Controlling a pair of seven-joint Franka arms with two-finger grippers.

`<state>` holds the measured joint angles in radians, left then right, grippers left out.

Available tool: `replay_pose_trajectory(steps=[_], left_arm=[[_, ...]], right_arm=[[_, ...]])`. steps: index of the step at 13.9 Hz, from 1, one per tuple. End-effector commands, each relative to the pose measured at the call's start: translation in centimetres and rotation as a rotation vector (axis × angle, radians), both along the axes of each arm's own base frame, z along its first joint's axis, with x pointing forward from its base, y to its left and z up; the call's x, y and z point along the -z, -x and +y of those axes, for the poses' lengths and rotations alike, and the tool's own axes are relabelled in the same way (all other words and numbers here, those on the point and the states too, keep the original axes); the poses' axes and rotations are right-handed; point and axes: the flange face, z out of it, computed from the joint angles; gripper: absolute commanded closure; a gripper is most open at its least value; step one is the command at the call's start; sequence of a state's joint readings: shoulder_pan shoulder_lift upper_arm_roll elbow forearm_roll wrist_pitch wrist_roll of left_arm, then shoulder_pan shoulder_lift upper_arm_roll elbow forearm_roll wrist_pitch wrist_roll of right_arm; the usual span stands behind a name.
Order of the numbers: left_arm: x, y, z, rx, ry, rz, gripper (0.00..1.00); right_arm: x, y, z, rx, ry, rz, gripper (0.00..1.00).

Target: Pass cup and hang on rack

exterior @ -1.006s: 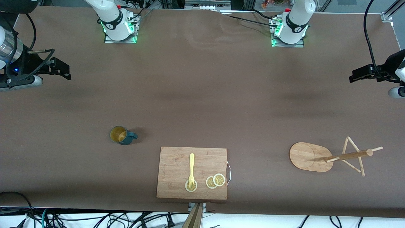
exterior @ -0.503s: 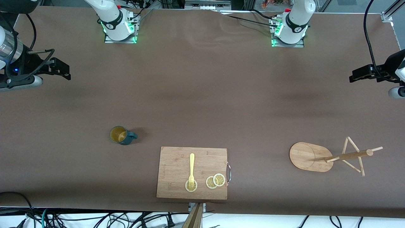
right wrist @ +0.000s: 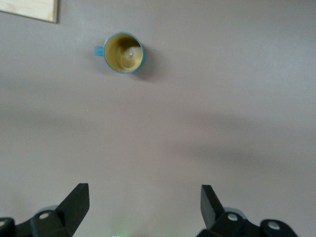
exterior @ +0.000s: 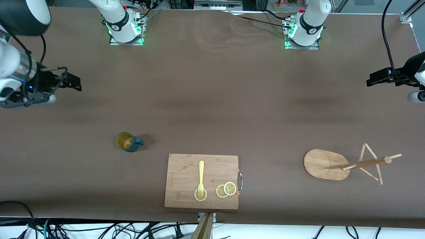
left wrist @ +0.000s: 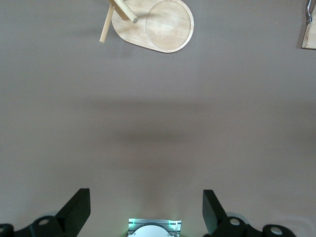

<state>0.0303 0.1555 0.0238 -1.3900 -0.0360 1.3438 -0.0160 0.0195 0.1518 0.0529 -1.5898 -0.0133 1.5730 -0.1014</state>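
The dark teal cup with a yellowish inside stands upright on the table toward the right arm's end, its handle pointing toward the cutting board; it also shows in the right wrist view. The wooden rack stands toward the left arm's end, and its oval base shows in the left wrist view. My right gripper is open and empty, high over the table at the right arm's end, apart from the cup. My left gripper is open and empty, high over the left arm's end, waiting.
A bamboo cutting board lies near the table's front edge between cup and rack, with a yellow fork and lemon slices on it. The arm bases stand along the table's back edge.
My right gripper has moved a little toward the middle of the table and toward the cup. The left arm, cup and rack have not moved.
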Motion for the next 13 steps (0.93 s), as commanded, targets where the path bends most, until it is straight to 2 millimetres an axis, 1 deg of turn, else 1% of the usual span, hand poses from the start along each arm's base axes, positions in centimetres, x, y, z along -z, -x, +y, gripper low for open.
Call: replay_pose_trajectory(steps=[1,4,5,6,9,11,12,13], left_arm=[[-0.4,-0.3,0.1,-0.012,0.007,-0.01,0.0],[-0.4,-0.3,0.0,-0.011,0.007,-0.01,0.0],[-0.4,-0.3,0.0,-0.011,0.007,-0.01,0.0],[-0.4,-0.3,0.1,-0.012,0.007,-0.01,0.0],[-0.4,-0.4,0.1,-0.012,0.007,-0.01,0.0],[-0.3,-0.4,0.1,-0.012,0.007,-0.008,0.0],[-0.4,-0.4,0.0,-0.011,0.007,-0.011,0.0],[-0.3,-0.4,0.0,-0.011,0.007,-0.008,0.0]], right_arm=[[4.1,-1.7,-0.2,-0.001,0.018,0.071,0.0],[4.5,-2.2,-0.4,-0.002,0.027,0.054,0.0],[5.3,-2.4,-0.6,-0.001,0.031,0.05,0.0],[7.2,-2.9,-0.7,0.002,0.03,0.056,0.0],[12.1,-4.6,-0.6,0.002,0.014,0.033,0.0],[15.5,-5.9,0.2,-0.003,0.002,0.011,0.0],[17.7,-6.7,0.9,-0.011,-0.002,-0.008,0.0],[19.3,-7.4,1.5,-0.019,-0.006,-0.027,0.01]])
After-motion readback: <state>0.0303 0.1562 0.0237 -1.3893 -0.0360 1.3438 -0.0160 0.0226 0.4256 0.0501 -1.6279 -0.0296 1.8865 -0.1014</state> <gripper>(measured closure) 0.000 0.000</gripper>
